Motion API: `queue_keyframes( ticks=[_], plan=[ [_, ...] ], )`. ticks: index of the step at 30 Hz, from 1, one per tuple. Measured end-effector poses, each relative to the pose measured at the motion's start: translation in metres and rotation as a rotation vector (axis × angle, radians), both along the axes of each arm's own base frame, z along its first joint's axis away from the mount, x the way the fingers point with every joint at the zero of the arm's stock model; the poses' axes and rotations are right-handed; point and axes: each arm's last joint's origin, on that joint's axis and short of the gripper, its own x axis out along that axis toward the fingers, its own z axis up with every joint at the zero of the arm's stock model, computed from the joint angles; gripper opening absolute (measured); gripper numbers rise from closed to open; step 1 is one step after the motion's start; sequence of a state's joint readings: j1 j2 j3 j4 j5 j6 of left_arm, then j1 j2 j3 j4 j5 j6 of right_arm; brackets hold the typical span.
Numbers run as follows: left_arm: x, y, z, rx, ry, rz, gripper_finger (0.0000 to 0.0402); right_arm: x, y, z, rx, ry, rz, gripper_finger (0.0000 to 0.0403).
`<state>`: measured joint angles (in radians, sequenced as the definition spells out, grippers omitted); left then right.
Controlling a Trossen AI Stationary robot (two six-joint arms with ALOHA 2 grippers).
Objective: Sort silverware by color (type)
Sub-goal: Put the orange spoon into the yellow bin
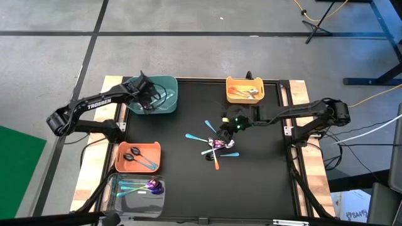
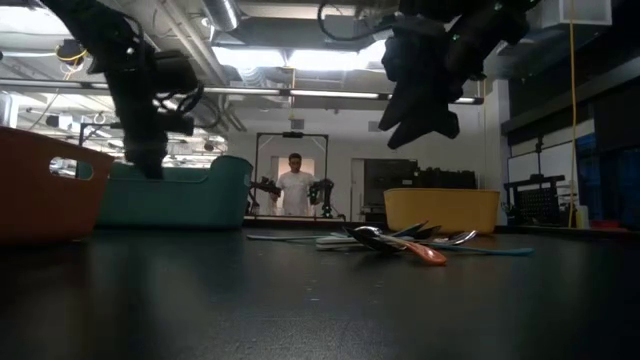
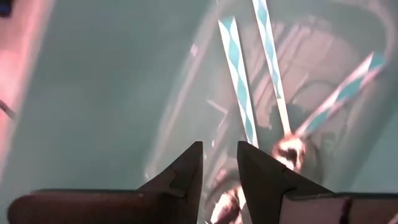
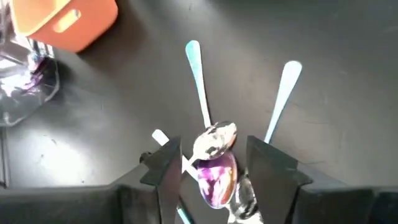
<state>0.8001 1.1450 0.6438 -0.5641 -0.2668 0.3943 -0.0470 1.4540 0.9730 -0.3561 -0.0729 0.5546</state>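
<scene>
High view: left gripper (image 1: 149,95) reaches into the teal plastic bin (image 1: 169,85) at the mat's far left; silver spoons show faintly below it. Right gripper (image 1: 227,127) hovers mid-mat, right above the loose pile of mixed metal spoons (image 1: 217,145), with teal and orange-copper handles fanning out from under it. Yellow plastic bin (image 1: 245,81) with orange-copper spoons sits behind the right gripper. Orange plastic bin (image 1: 155,148) with black spoons and clear plastic bin (image 1: 116,183) with teal and purple spoons lie on the near left, well apart from both grippers.

Low view: right gripper (image 2: 418,118) hangs in the air above the spoon pile (image 2: 400,240), not touching. Left gripper (image 2: 150,150) reaches down into the teal bin (image 2: 200,195). A person stands far back in the room.

Left wrist view: left gripper (image 3: 219,163) has its fingers slightly parted, nothing between them; silver spoons with teal-and-white patterned handles lie just ahead on the teal bin floor (image 3: 93,93).

Right wrist view: right gripper (image 4: 208,163) is partly open, empty; a shiny silver spoon bowl (image 4: 216,138) and an iridescent purple spoon bowl (image 4: 214,179) sit between the fingers, two teal-handled spoons (image 4: 198,78) just ahead.
</scene>
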Motion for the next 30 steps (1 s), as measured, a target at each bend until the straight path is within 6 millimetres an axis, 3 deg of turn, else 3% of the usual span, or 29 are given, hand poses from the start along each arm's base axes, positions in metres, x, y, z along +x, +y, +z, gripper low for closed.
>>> queue_keyframes(
  ticks=[8,18,23,30],
  plan=[
    [0.028,0.000,0.048,0.081,-0.141,-0.106,0.0094,0.006,0.040,-0.016,0.055,0.061,-0.052,0.0163],
    [0.061,-0.021,0.106,0.156,-0.334,-0.223,0.0094,0.011,0.077,-0.043,0.092,0.143,-0.111,0.0163],
    [0.072,-0.036,0.120,0.168,-0.378,-0.302,0.0094,0.014,0.086,-0.055,0.080,0.155,-0.187,0.0163],
    [0.083,-0.059,0.120,0.146,-0.391,-0.403,0.0094,0.023,0.092,-0.071,0.099,0.145,-0.231,0.0163]
  ],
)
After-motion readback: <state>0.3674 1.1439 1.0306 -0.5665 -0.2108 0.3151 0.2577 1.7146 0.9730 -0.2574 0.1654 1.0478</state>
